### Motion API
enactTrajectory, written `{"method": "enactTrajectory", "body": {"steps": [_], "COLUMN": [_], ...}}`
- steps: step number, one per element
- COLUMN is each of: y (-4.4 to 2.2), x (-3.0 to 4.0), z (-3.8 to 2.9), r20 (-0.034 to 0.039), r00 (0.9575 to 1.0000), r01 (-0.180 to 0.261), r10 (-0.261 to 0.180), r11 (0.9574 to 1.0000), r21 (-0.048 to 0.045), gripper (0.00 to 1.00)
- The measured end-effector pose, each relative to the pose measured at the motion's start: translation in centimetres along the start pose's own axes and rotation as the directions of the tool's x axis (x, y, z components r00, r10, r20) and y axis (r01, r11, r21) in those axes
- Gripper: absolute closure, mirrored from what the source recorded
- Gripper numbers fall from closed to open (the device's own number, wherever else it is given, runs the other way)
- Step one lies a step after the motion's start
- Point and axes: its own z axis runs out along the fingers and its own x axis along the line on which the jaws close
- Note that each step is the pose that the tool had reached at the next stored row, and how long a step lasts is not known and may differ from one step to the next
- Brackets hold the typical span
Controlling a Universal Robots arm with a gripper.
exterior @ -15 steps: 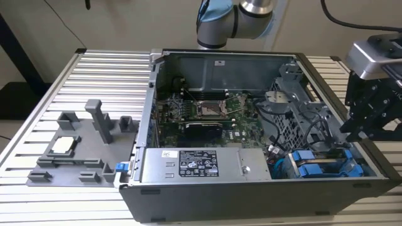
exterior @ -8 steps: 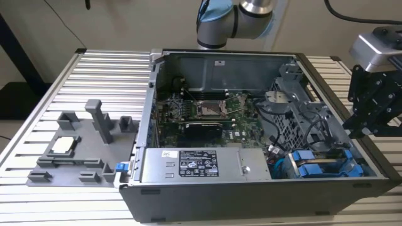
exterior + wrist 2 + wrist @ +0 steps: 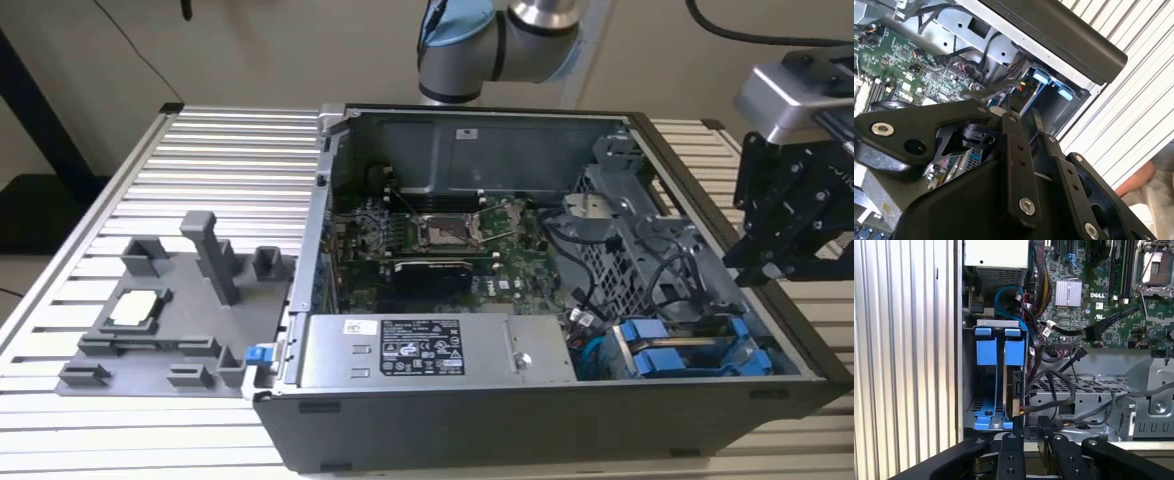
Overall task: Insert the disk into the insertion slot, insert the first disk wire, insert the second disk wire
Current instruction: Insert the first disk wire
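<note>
Two bright blue carriers stand side by side in the grey sheet-metal drive cage, the insertion slot [image 3: 970, 405] [image 3: 767, 350], at the case's front corner on the exterior view's right. One carrier holds the disk [image 3: 1015, 382] [image 3: 667, 360]; its edge and gold connector show below the blue tab. Loose black wires [image 3: 1054, 385] lie beside the cage. My black gripper [image 3: 763, 268] [image 3: 1032, 429] [image 3: 1024, 117] hovers over the case's side wall on the exterior view's right, apart from the cage.
The open computer case [image 3: 307, 300] lies on a slotted metal table [image 3: 200, 150]. A labelled grey power-supply box [image 3: 427, 350] sits beside the cage, with the motherboard [image 3: 441, 235] behind it. A grey fixture [image 3: 174, 300] stands at the exterior view's left. A person's arm [image 3: 1139, 180] is near the table edge.
</note>
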Motion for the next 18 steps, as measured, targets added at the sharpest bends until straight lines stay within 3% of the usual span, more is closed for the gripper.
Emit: {"method": "enactTrajectory", "body": {"steps": [13,15,18], "y": [0.26,0.31,0.4], "x": [-2.88,-3.17,-3.67], "z": [0.65,0.78,0.9], "r20": [-0.0003,-0.0003,-0.0002], "r00": [1.0,1.0,1.0], "r01": [-0.005,-0.006,-0.007], "r10": [0.005,0.006,0.007], "r11": [1.0,1.0,0.9998], "r21": [-0.0008,-0.0056,-0.0207], "gripper": [0.73,0.73,0.73]}}
